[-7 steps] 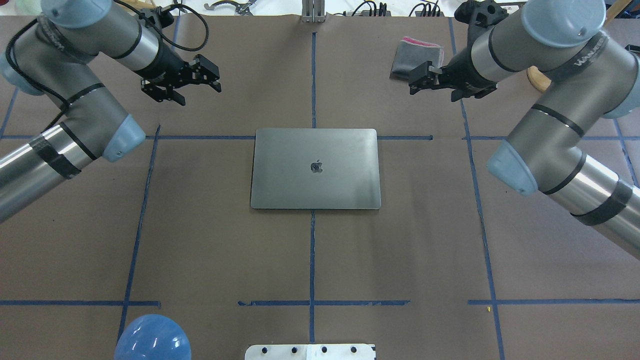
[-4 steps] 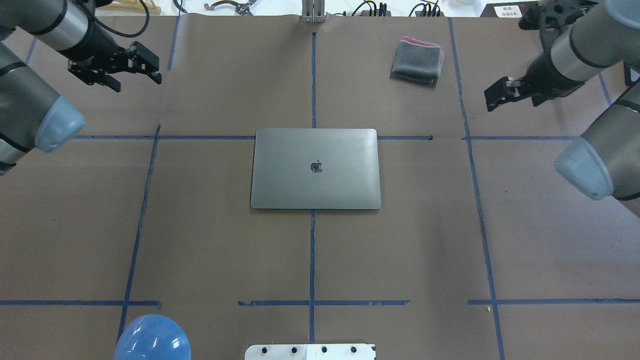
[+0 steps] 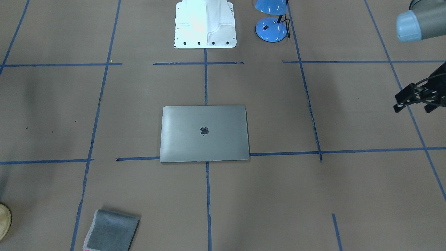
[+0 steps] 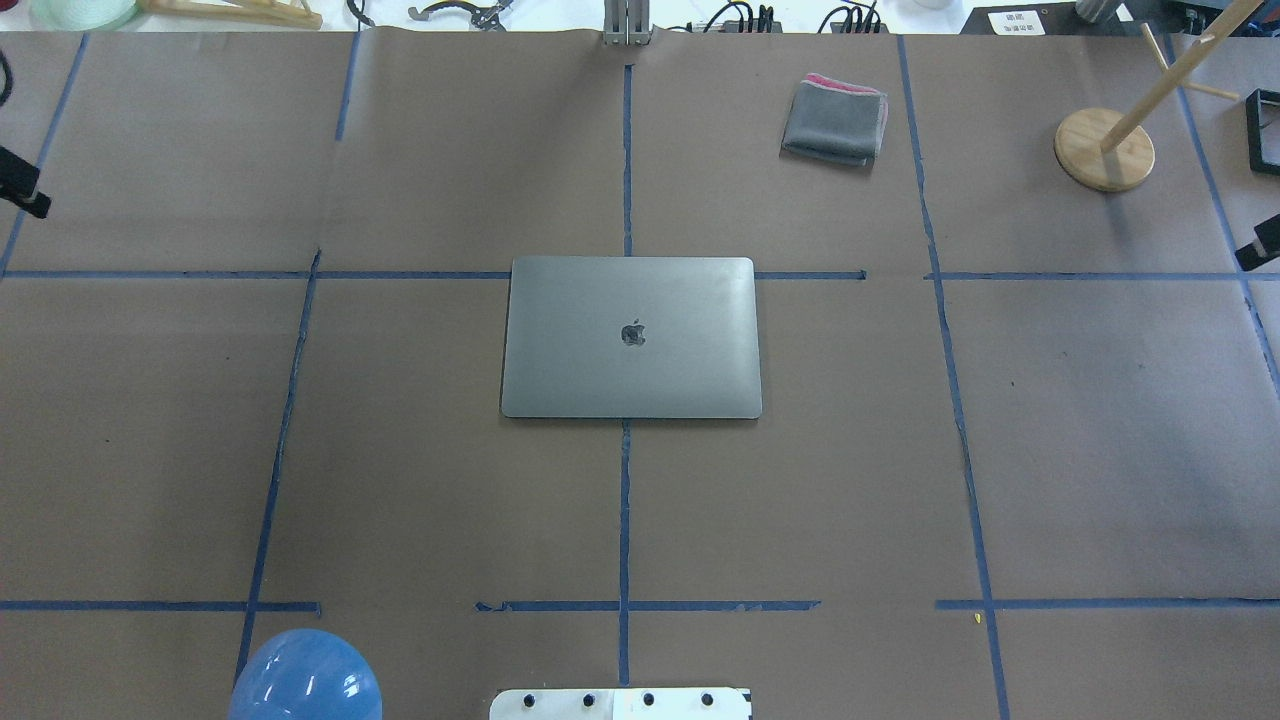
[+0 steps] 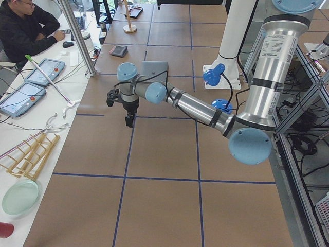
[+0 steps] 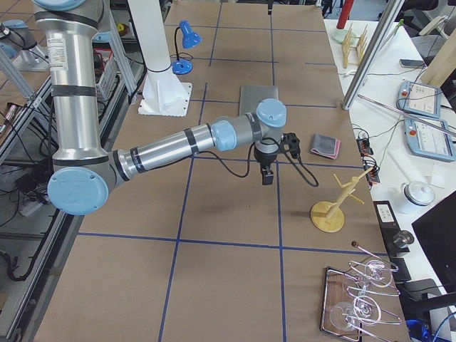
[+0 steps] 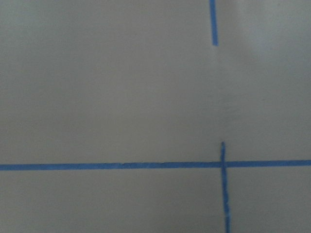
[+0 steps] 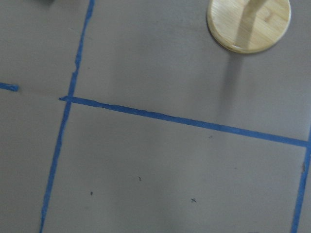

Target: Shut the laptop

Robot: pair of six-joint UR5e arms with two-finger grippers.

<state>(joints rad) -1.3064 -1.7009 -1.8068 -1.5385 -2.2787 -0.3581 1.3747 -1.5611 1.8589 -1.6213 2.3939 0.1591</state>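
Observation:
The laptop (image 4: 630, 335) lies flat in the middle of the table with its lid down and the dark apple logo up; it also shows in the front view (image 3: 205, 133). My left gripper (image 3: 413, 106) hangs at the table's left side, far from the laptop, its two fingers apart and empty; only a tip of it (image 4: 18, 185) shows in the overhead view. My right gripper (image 4: 1260, 243) shows only as a sliver at the right edge of the overhead view, far from the laptop; its two fingers are apart and empty. Both wrist views show brown paper with blue tape, and the right one also the wooden stand's base.
A folded grey cloth with a pink edge (image 4: 835, 122) lies at the far right. A wooden stand (image 4: 1105, 150) is at the far right corner. A blue lamp (image 4: 305, 680) and the white robot base (image 3: 205, 24) are at the near edge.
Both arms have swung outward from the laptop to the table's left and right edges. The laptop has not moved and its lid stays down.

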